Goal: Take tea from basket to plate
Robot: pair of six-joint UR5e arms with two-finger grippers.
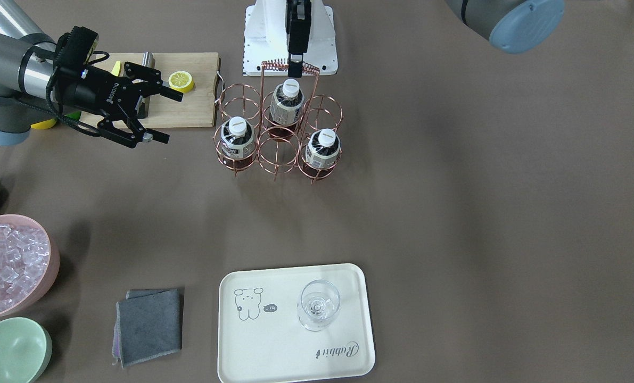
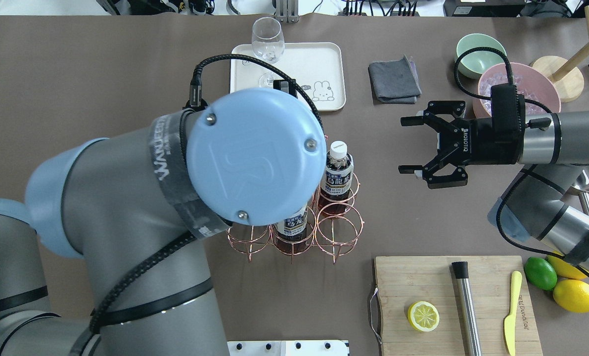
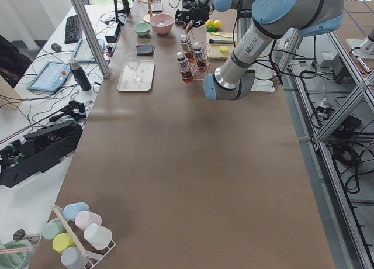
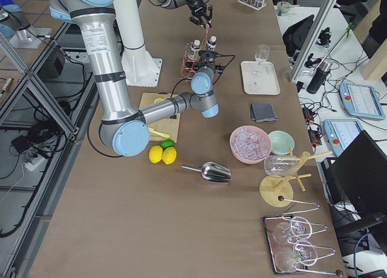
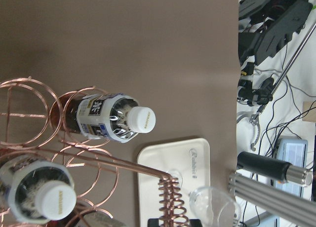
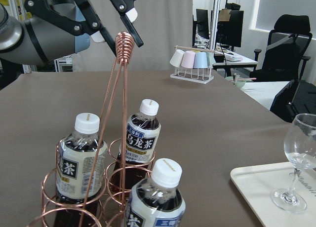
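Observation:
The copper wire basket (image 1: 277, 155) hangs in the air from my left gripper and holds three tea bottles (image 1: 288, 103) (image 1: 237, 138) (image 1: 322, 148) with white caps. My left gripper (image 1: 294, 68) points down at a slant over the basket's coiled handle (image 1: 274, 65). In the right wrist view it (image 6: 124, 47) is closed on the handle, with a finger on either side of the coil. My right gripper (image 1: 167, 118) is open and empty, level with the basket and well off to its side. It also shows in the overhead view (image 2: 402, 145). The cream plate (image 1: 274, 340) lies near the operators' edge.
A wine glass (image 1: 319, 305) stands on the plate. A cutting board (image 1: 189, 109) with a lemon half (image 1: 181, 81) lies behind the right gripper. A pink ice bowl (image 1: 50, 266), green bowl (image 1: 10, 351) and grey cloth (image 1: 149, 324) sit beside the plate. My left wrist (image 2: 254, 153) hides part of the basket from overhead.

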